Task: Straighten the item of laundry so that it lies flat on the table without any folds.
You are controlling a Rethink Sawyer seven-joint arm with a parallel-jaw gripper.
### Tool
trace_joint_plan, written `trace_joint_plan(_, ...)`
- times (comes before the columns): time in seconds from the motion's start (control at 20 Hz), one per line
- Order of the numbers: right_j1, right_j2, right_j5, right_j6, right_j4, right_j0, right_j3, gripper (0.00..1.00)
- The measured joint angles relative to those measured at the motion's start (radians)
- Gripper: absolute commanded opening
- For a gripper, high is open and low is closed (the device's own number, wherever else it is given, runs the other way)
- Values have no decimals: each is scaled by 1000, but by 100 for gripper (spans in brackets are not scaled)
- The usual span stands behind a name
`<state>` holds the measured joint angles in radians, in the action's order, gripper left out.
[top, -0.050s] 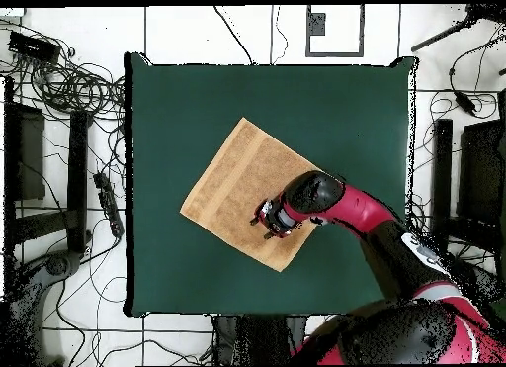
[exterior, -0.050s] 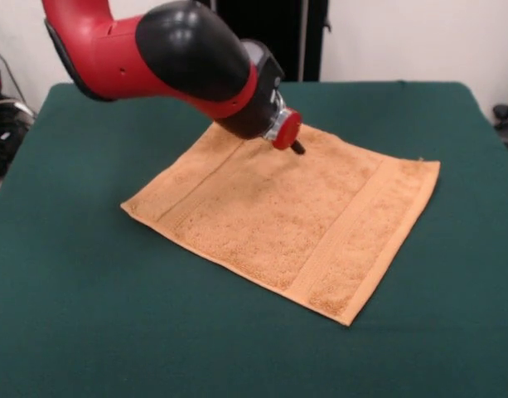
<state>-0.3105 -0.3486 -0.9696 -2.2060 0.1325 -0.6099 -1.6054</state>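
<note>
Towel spread flat on the green counter, arm over its far side.

The towel (exterior, -0.050s: 287,215) lies open near the middle of the counter (exterior, -0.050s: 88,315), both of its 2 woven bands showing. The gripper (exterior, -0.050s: 297,148) hangs at the towel's far edge, perhaps touching it; its fingers are apart.

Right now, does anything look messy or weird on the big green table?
Nothing stands out. The square orange-tan terry towel lies flat on the dark green felt table, just turned at an angle to its edges.
</note>
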Motion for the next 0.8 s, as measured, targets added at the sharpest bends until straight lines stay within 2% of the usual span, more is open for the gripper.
trace_joint_plan(0.4, -98, 6, -1, 0, 0, -3, -66, 100)
trace_joint_plan(0.8, -110, 40, -9, 0, 45, -3, -65, 100)
